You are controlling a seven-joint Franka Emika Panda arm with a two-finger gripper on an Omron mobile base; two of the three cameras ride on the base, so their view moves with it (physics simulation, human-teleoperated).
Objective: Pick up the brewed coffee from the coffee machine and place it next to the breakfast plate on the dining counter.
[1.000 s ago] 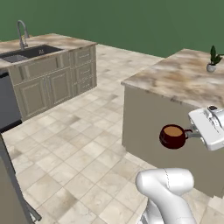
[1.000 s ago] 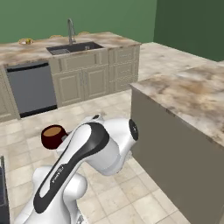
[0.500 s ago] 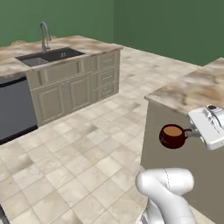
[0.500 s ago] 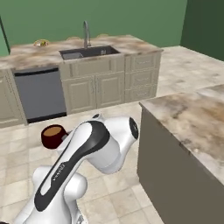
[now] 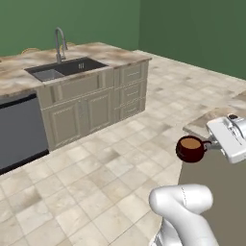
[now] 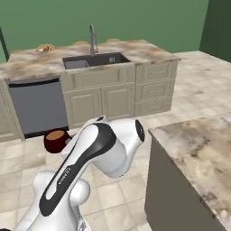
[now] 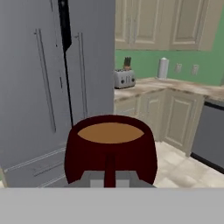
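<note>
Coffee picked up and in carry; the set-down beside the breakfast plate is left to do.

The brewed coffee (image 5: 190, 148), a dark maroon mug of light brown liquid, is off the coffee machine and hangs in the air, held level by its side handle in the gripper (image 5: 214, 144), whose jaws are clamped together on that handle. Taking the dining counter (image 6: 198, 153) as landmark: the mug is still well short of the counter, over the tiled floor (image 5: 110, 173) and not above the stone top. In the hand view the mug (image 7: 110, 146) sits directly in front of the fingers, handle toward the camera. Judging by this, pickup is done; reaching the plate and releasing the mug beside it remain.
</note>
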